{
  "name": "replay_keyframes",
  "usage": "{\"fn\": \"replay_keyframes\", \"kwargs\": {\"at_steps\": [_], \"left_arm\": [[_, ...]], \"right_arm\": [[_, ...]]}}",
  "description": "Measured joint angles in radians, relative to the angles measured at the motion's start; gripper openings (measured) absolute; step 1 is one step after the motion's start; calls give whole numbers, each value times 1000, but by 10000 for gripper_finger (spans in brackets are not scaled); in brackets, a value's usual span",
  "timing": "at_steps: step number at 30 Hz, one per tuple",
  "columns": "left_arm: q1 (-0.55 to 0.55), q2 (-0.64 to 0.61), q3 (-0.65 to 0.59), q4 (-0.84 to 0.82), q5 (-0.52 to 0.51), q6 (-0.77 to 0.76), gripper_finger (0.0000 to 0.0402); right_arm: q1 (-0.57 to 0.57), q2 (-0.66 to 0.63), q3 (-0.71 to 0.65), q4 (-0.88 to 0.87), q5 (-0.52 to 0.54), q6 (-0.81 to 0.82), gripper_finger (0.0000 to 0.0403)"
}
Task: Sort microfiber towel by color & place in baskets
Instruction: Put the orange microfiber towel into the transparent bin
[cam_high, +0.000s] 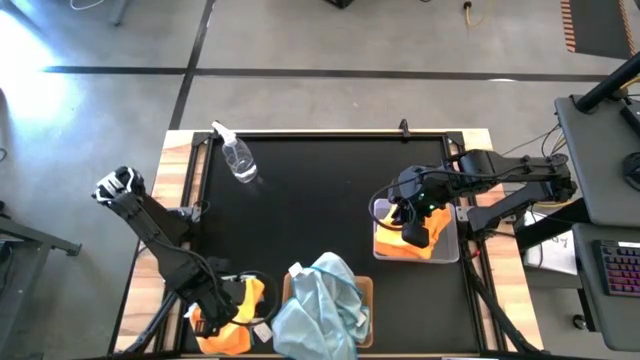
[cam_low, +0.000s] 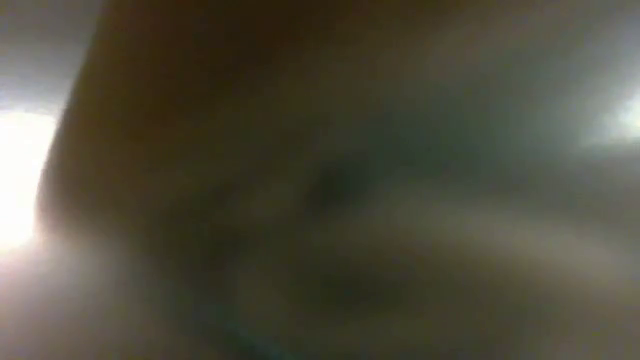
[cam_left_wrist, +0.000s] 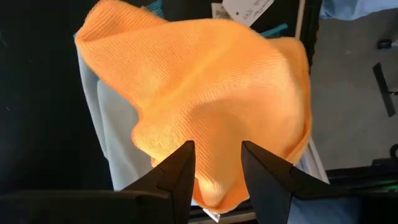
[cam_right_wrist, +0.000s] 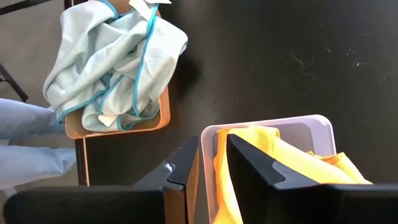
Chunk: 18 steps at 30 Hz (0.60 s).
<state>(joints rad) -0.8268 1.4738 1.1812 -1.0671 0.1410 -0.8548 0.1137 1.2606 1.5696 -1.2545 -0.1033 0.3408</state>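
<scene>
Left claw (cam_left_wrist: 216, 163): spread over the orange towel (cam_left_wrist: 205, 93) at the surface's near edge, poised to pinch. Right claw (cam_right_wrist: 211, 158): parted above grey basket (cam_right_wrist: 273, 124) holding orange. Blue towels (cam_right_wrist: 112, 62) fill the tan basket (cam_right_wrist: 124, 124).

Grey concrete floor (cam_high: 330, 45) around the work area, crossed by dark lines (cam_high: 300, 72) forming large squares. Bright patch of light (cam_high: 25, 30) on floor at far left corner. Tabletop (cam_high: 320, 215) black, with light wooden edges (cam_high: 178, 145). Dark desk (cam_high: 600, 150) stands right of it, a keyboard (cam_high: 620, 270) on it. Low view fully blurred, only glare at its sides.
</scene>
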Motion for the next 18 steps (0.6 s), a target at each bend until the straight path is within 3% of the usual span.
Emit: {"fn": "replay_keyframes", "kwargs": {"at_steps": [18], "left_arm": [[-4,0,-153,119,0,-95,115]], "right_arm": [[0,0,0,3,-1,0,86]]}}
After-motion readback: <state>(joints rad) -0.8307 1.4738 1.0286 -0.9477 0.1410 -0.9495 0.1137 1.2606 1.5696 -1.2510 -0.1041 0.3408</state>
